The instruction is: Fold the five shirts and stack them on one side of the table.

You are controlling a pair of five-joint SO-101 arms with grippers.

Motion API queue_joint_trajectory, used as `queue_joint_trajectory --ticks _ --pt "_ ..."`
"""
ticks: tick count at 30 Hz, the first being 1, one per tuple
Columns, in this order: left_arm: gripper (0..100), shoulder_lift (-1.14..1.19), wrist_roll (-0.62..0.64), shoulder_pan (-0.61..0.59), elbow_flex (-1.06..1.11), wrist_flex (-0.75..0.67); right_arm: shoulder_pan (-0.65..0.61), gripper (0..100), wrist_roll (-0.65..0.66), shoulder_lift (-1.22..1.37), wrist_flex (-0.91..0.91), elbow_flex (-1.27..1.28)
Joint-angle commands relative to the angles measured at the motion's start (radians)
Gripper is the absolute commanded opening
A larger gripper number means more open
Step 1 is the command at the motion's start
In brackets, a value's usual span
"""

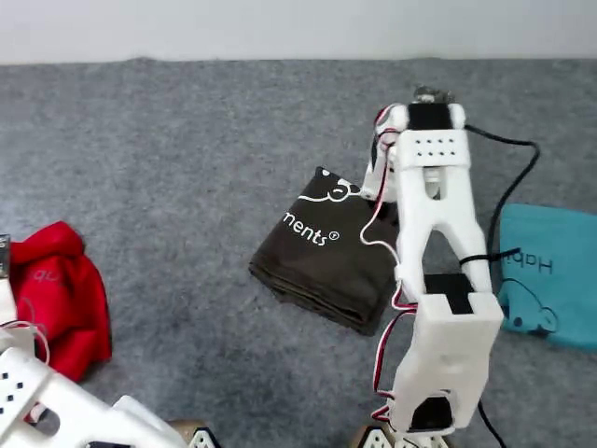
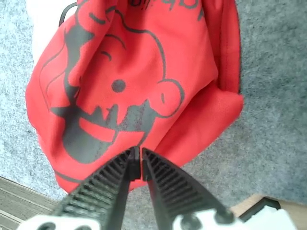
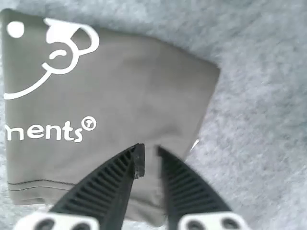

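A red shirt (image 1: 56, 294) with a dark cartoon print lies crumpled at the table's left edge. My left gripper (image 2: 140, 155) hangs over the red shirt (image 2: 129, 81), its black fingers shut at the cloth's near hem. A dark brown shirt (image 1: 322, 252) with white print lies folded in the middle of the table. My right gripper (image 3: 149, 155) is just above the brown shirt (image 3: 110, 110) near one corner, its fingers a narrow gap apart with nothing visibly held. A teal shirt (image 1: 550, 275) lies flat at the right edge.
The table is covered in grey carpet (image 1: 187, 159), bare across the back and between the shirts. My right arm (image 1: 434, 215) stretches from the front edge over the brown shirt's right side. The table edge (image 2: 19, 191) runs close beside the red shirt.
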Motion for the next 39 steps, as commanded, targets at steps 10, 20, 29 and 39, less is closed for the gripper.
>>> queue_joint_trajectory --ticks 10,20,29,39 --pt "2 -0.012 -0.009 0.0 -0.004 -0.023 -0.143 49.7 -0.255 0.096 -0.067 0.028" --pt "2 -0.012 -0.009 0.0 -0.004 -0.023 -0.088 49.3 -0.252 0.292 -0.188 0.029" --pt "2 -0.015 -0.009 0.0 -0.004 -0.023 -0.088 28.8 -0.21 0.407 -0.203 0.009" --pt "2 -0.015 -0.009 0.0 -0.004 -0.023 -0.081 13.7 -0.189 0.412 -0.15 0.014"
